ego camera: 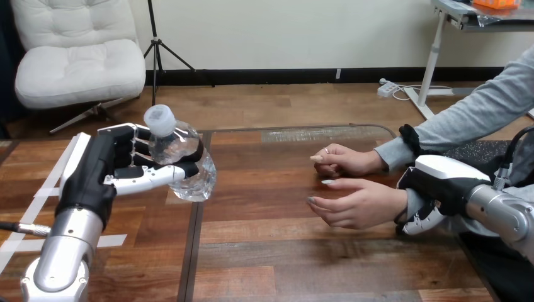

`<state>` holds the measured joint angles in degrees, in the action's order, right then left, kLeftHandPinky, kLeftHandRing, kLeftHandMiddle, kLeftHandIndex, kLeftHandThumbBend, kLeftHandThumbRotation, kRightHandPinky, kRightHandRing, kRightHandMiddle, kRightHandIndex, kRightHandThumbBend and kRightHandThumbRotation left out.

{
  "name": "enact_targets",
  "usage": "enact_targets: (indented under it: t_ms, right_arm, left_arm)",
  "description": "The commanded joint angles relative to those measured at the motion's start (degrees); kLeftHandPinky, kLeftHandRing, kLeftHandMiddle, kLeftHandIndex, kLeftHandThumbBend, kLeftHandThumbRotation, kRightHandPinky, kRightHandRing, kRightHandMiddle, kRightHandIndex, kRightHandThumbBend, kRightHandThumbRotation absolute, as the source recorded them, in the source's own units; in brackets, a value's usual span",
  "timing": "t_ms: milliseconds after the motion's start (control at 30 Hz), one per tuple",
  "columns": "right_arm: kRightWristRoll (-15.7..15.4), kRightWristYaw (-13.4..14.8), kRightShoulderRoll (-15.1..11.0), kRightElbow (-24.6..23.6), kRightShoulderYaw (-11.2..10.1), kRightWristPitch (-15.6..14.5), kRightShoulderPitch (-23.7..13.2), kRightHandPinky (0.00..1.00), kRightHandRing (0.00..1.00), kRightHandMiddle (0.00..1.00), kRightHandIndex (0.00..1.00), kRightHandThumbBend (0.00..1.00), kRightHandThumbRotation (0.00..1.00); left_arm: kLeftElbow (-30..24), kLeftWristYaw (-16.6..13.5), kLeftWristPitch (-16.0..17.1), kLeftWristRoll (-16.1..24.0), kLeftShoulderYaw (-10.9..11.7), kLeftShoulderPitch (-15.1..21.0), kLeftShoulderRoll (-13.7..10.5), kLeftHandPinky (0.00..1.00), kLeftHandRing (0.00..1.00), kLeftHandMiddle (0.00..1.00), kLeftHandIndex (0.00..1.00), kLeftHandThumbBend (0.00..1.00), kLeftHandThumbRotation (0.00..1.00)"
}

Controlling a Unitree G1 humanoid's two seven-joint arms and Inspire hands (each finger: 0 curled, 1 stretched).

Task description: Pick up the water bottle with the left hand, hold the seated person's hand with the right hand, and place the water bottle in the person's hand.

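Left arm in from lower left. Left hand (119,171) clamped on water bottle (177,146), fingers and thumb curled round body. Bottle tilted, white cap uppermost, over left part of table (264,251), well apart from person's hands. Person's far hand (345,160) loosely curled at centre-right. Person's near hand (356,204) open, fingers toward bottle. Right hand (441,181) wrapped round wrist (398,200) of near hand, white fingers showing beneath it.

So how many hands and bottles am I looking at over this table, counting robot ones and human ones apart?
Robot hands: 2, the left hand curled round the water bottle, the right hand curled round the person's wrist.
Person's hands: 2, the person's far hand and the person's near hand.
Water bottles: 1.
Total: 5.
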<state>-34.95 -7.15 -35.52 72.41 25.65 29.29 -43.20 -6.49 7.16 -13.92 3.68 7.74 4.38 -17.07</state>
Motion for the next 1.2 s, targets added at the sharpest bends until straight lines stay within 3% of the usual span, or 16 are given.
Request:
enact_targets:
  t_ms: [0, 533, 1167]
  right_arm:
    - [2.3, 1.5, 0.3, -2.8, -2.4, 2.4, -1.8, 0.19, 0.24, 0.29, 0.31, 0.54, 0.0]
    - [3.2, 1.0, -0.3, -4.2, -3.4, 4.5, -2.3, 0.13, 0.17, 0.23, 0.24, 0.55, 0.0]
    - [4.1, -1.0, -0.6, -7.3, -4.4, 3.7, -2.8, 0.12, 0.16, 0.22, 0.24, 0.56, 0.0]
  left_arm:
    - [-3.2, -0.1, 1.4, -0.4, -0.2, 2.5, 0.0, 0.31, 0.38, 0.41, 0.43, 0.69, 0.0]
    - [-3.5, 0.1, 1.2, -0.6, -0.3, 2.6, 0.1, 0.29, 0.36, 0.41, 0.42, 0.69, 0.0]
    - [-2.9, 0.3, 1.9, -0.7, -0.3, 2.6, 0.0, 0.3, 0.36, 0.41, 0.42, 0.69, 0.0]
